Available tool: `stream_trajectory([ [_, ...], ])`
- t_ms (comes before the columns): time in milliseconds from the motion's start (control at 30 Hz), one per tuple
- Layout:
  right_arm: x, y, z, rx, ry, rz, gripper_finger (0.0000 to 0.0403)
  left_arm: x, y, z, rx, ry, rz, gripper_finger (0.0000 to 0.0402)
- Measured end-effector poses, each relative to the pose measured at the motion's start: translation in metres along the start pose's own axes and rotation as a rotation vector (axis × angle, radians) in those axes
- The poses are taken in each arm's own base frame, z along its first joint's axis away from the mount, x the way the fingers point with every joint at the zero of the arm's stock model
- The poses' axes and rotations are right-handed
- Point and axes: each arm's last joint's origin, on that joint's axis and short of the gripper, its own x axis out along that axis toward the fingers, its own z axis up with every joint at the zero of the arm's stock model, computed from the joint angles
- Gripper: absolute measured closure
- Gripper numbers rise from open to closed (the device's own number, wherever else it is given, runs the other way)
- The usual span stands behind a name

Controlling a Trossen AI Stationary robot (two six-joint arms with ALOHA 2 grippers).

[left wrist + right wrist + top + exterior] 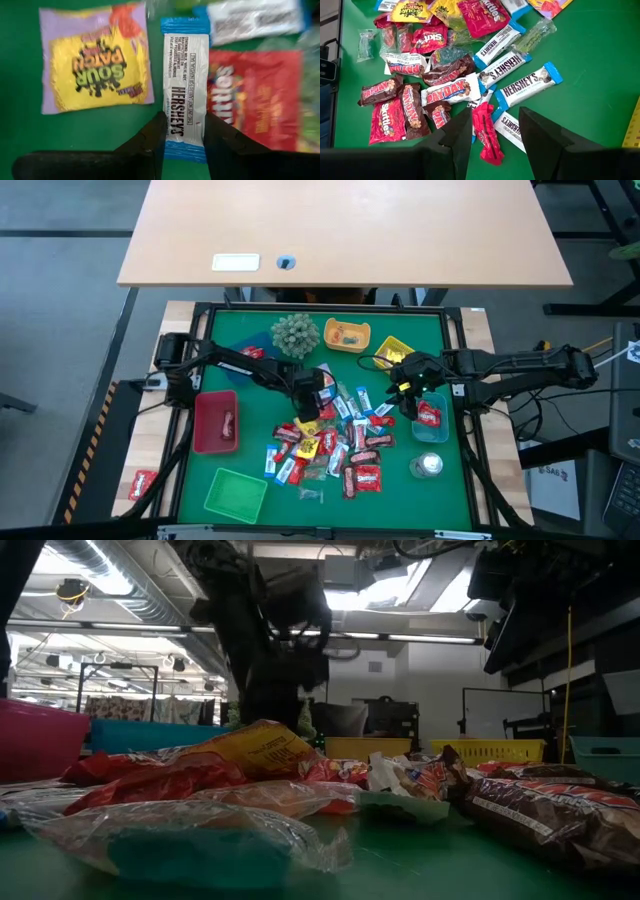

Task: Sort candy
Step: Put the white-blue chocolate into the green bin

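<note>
Fingers of the left end effector [182,137] grip one end of a blue-white Hershey's bar [185,90] atop the mid-tabletop candy pile [335,445], its long axis pointing straight ahead; right end effector [495,135] hovers open.

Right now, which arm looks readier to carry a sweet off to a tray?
The left. Its gripper already has both fingers against a blue-and-white Hershey's bar in the pile. The right gripper hangs above a red sweet, its jaws apart and not gripping it.
</note>
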Motion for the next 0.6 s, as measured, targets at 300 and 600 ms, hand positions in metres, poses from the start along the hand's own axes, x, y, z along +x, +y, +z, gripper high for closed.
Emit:
stream_trajectory([
  [300,0.0,0.0,0.0,0.001,0.004,-0.001,0.0242,-0.036,-0.006,0.005,0.006,-0.029,-0.159,0.0314],
  [600,0.0,0.0,0.0,0.001,0.005,-0.001,0.0242,-0.082,-0.04,-0.015,-0.031,0.214,-0.624,0.0315],
])
